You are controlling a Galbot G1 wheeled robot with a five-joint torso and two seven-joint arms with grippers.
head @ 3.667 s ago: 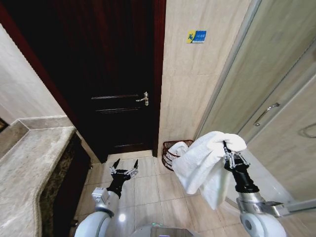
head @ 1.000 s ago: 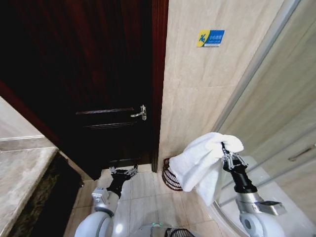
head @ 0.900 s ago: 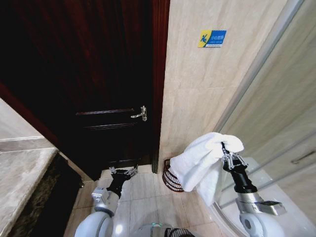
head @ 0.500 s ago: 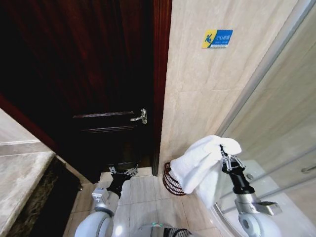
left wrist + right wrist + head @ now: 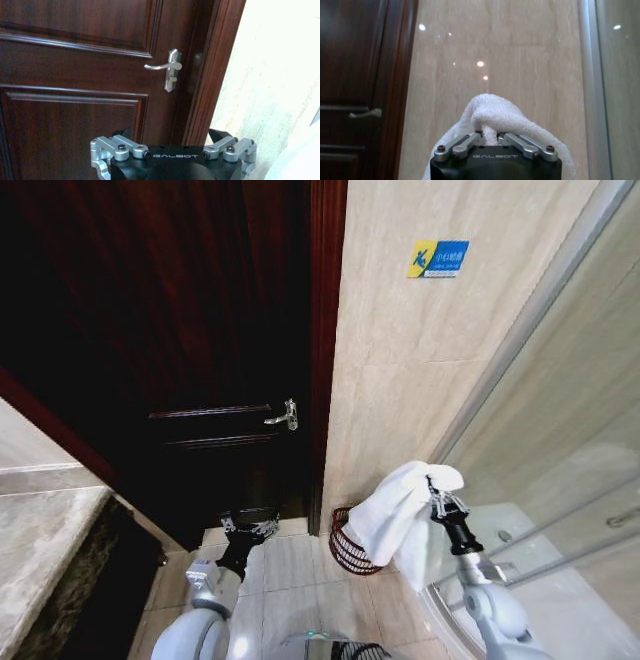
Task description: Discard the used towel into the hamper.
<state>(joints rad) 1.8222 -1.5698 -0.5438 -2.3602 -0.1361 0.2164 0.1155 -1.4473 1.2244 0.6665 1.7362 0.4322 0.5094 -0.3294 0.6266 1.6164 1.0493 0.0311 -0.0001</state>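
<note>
Head view: the towel point(image 5: 392, 510) hangs bunched from the right claw point(image 5: 436, 500), which is clenched on a fold of it near the top. It now sits lower and farther out than half a second ago, its lower folds draping over the right rim of the hamper point(image 5: 352, 548), which stands on the floor tiles at the foot of the wall point(image 5: 400, 380), just beside the door point(image 5: 200, 330). By my reading the arm has reached forward and down, so the towel is nearly above the basket's mouth. Whether it touches the wire I cannot tell. The drop itself is not yet done.

The left claw point(image 5: 249, 526) hangs low in front of the door, idle, fingers spread.

The right wrist view gives what the head view cannot: both fingers point(image 5: 465, 144) pinched together on a ridge of towel point(image 5: 490, 108), with the wall point(image 5: 520, 45) straight ahead, so the grip looks secure.

The left wrist view faces the door handle point(image 5: 167, 71) above that claw's knuckles point(image 5: 172, 153), with a pale sliver of towel point(image 5: 300, 165) at the corner.
</note>
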